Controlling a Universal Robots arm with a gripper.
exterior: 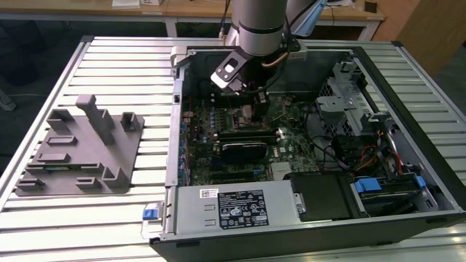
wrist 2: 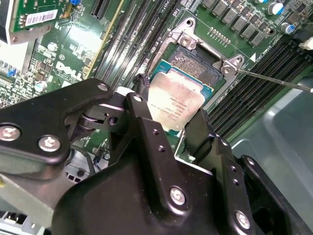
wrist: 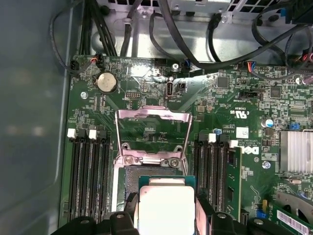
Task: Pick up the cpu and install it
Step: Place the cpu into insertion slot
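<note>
Inside the open case [exterior: 407,87], my gripper [wrist 2: 168,118] pinches the cpu [wrist 2: 177,102] by two opposite edges, over the open socket [wrist 2: 196,64] on the motherboard [wrist: 230,103] (whether chip and socket touch, I cannot tell). The socket's frame [wrist: 151,128] is flipped open. A grey tray [exterior: 80,150] lies beside the case, on the exterior view's left.

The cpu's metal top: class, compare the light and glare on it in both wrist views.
In the first wrist view the cpu is washed out by pale glare, its print lost; in the second wrist view the cpu shows a softer tan sheen, with its print faintly visible.
</note>
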